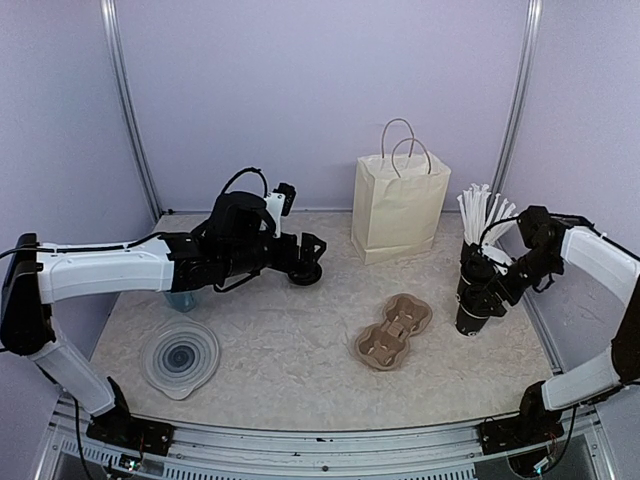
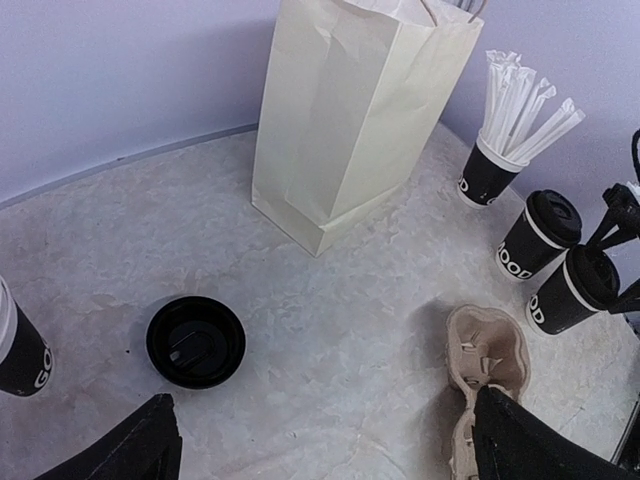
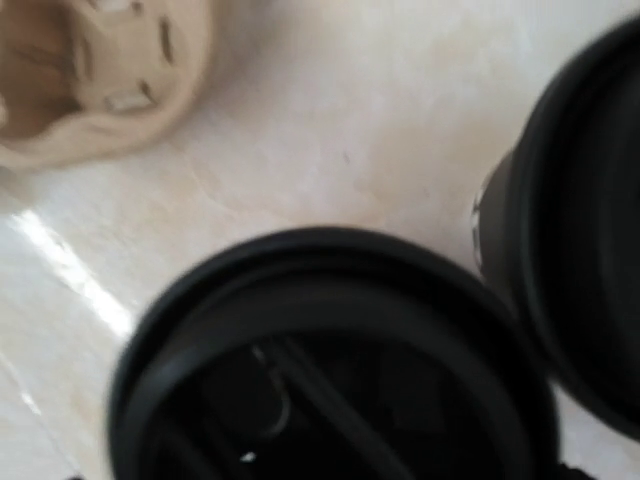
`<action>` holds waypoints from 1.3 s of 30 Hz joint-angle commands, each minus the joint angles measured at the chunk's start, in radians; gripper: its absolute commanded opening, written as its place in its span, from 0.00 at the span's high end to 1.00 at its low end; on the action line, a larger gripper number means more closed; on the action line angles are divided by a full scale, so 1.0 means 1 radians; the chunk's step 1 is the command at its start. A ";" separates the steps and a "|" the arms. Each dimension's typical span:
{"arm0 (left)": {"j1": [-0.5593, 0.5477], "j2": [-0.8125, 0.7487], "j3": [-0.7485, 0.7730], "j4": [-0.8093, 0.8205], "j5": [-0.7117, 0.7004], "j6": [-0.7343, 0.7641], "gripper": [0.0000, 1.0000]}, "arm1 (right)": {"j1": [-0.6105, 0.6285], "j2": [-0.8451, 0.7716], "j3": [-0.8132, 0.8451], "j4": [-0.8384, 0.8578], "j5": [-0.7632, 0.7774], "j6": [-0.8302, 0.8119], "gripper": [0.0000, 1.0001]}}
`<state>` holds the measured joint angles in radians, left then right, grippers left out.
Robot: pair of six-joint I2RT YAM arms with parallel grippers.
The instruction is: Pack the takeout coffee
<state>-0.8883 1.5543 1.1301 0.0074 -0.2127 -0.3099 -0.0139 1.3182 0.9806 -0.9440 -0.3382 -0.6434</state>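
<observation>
Little of the packing is done so far, judging by how things lie. At far left a cup stack (image 2: 18, 355) stands on the worktop (image 2: 330, 300), and it is no part of the order. The left tool (image 2: 335, 450) hangs with its fingers wide apart and holds nothing. Just ahead of it a loose black lid (image 2: 195, 342) lies flat on the worktop.

Further right the bag (image 2: 350, 110) stands upright at the back. Nothing shows above its rim, and its inside is hidden. In front of it lies the tray (image 2: 487, 355), with both of its wells bare.

The coffee itself is at the right edge. The rear cup (image 2: 545, 235) and the front cup (image 2: 578, 292) both have lids on and stand on the worktop close together, near the tray but not in it. The straw cup (image 2: 488, 175) stands behind them.

The right tool (image 1: 495, 290) hangs low over the front cup. Its fingers show as dark prongs set apart at either side of the cup, and no grip shows.

What is left is nearly everything. Both cups must go into the tray's wells, and then the loaded tray probably goes into the bag.
</observation>
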 commanded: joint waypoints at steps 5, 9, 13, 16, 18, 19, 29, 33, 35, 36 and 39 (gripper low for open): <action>-0.012 -0.020 0.044 -0.031 0.107 0.028 0.05 | -0.009 -0.039 0.142 -0.186 -0.112 -0.013 0.01; -0.030 -0.017 0.064 -0.059 0.112 0.054 0.09 | -0.009 -0.005 0.303 -0.245 -0.155 -0.028 0.02; -0.053 -0.025 0.069 -0.065 0.073 0.064 0.10 | -0.006 0.074 0.479 -0.235 -0.210 -0.022 0.05; -0.068 -0.040 0.064 -0.065 0.053 0.068 0.13 | 0.011 0.151 0.635 -0.184 -0.246 0.020 0.11; -0.077 -0.053 0.057 -0.068 0.041 0.061 0.13 | 0.049 0.201 0.718 -0.123 -0.250 0.066 0.12; -0.084 -0.059 0.052 -0.071 0.038 0.058 0.15 | 0.062 0.221 0.755 -0.080 -0.249 0.090 0.11; -0.122 -0.143 0.016 -0.149 -0.003 -0.007 0.24 | 0.170 0.478 1.048 0.166 -0.181 0.240 0.16; -0.130 -0.192 -0.020 -0.148 -0.028 -0.039 0.24 | 0.184 0.573 1.134 0.188 -0.156 0.272 0.21; -0.133 -0.212 -0.037 -0.138 -0.030 -0.049 0.24 | 0.184 0.608 1.161 0.193 -0.158 0.279 0.24; -0.134 -0.217 -0.043 -0.136 -0.033 -0.051 0.24 | 0.184 0.623 1.172 0.200 -0.159 0.282 0.26; -0.137 -0.226 -0.053 -0.137 -0.040 -0.056 0.24 | 0.187 0.650 1.180 0.229 -0.157 0.289 0.31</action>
<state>-1.0164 1.3514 1.1000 -0.1230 -0.2253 -0.3420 0.1635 1.9396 2.1269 -0.7635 -0.5076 -0.3908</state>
